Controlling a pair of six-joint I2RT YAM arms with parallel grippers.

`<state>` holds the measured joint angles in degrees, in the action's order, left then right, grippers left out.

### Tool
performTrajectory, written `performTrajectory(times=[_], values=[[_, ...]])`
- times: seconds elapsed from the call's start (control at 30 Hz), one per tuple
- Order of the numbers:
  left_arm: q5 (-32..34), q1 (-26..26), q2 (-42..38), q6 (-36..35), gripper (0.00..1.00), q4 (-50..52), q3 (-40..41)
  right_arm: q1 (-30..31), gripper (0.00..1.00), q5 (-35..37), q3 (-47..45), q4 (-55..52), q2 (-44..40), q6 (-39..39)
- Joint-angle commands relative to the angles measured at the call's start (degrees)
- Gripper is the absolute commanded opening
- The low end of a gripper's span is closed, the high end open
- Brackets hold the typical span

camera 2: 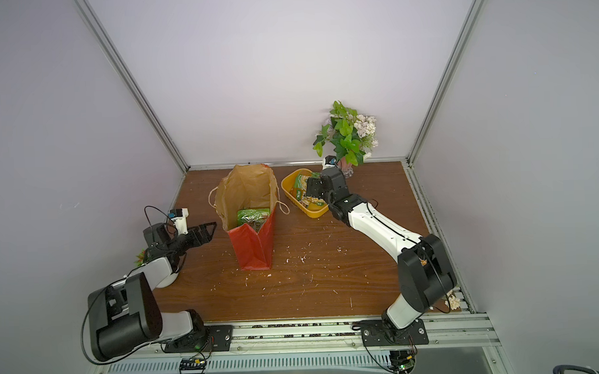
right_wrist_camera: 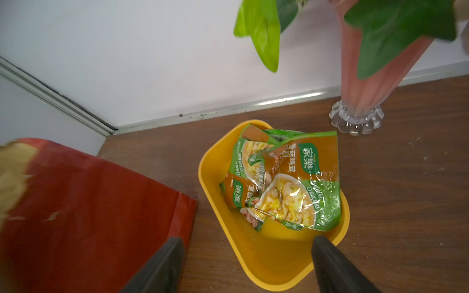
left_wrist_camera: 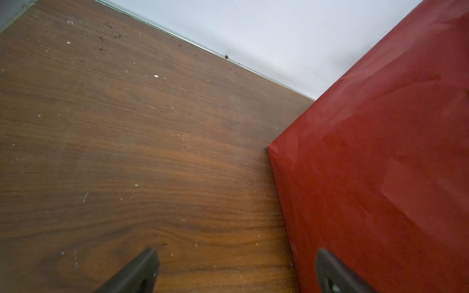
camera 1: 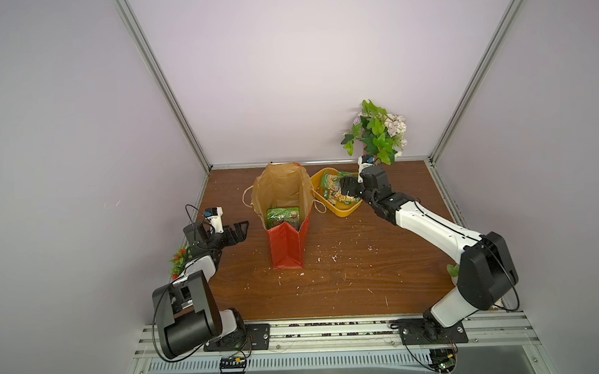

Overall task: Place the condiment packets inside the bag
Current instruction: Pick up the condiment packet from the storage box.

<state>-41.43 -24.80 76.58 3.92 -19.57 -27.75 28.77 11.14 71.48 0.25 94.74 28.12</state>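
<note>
The red bag (camera 1: 286,243) stands open mid-table, brown inside, with one green condiment packet (camera 1: 282,217) lying at its bottom. More green and orange condiment packets (right_wrist_camera: 291,182) lie crumpled in the yellow tray (right_wrist_camera: 266,266) right of the bag. My right gripper (right_wrist_camera: 247,243) hovers over the tray's near end, open with nothing between its fingers; in both top views it hides part of the packets (camera 2: 300,188). My left gripper (left_wrist_camera: 236,256) is open and empty, low beside the bag's left wall (left_wrist_camera: 380,165), not touching it.
A potted plant in a pink glass vase (right_wrist_camera: 360,88) stands at the back wall just right of the tray, its leaves (camera 1: 375,133) overhanging my right wrist. A small red plant (camera 1: 179,260) sits by the left arm. White crumbs dot the wooden table (camera 1: 345,261).
</note>
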Motion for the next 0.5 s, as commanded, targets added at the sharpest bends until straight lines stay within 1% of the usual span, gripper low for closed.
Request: performTrajectory(times=[0.0,0.23,0.47], values=[[-1.2,-0.8,-0.6,-0.9,0.99,-0.3,-0.3,-0.2,0.82,-0.8,3.7,0.8,3.7,0.4],[-1.3,-0.8,-0.9,-0.9,0.99,-0.2,-0.2,-1.0,0.78,0.1,9.6,0.5,13.5,0.3],[-1.4,-0.8,-0.9,-1.1,0.99,-0.2,-0.3,-1.9,0.70,0.7,17.4,-1.1,22.2,0.1]])
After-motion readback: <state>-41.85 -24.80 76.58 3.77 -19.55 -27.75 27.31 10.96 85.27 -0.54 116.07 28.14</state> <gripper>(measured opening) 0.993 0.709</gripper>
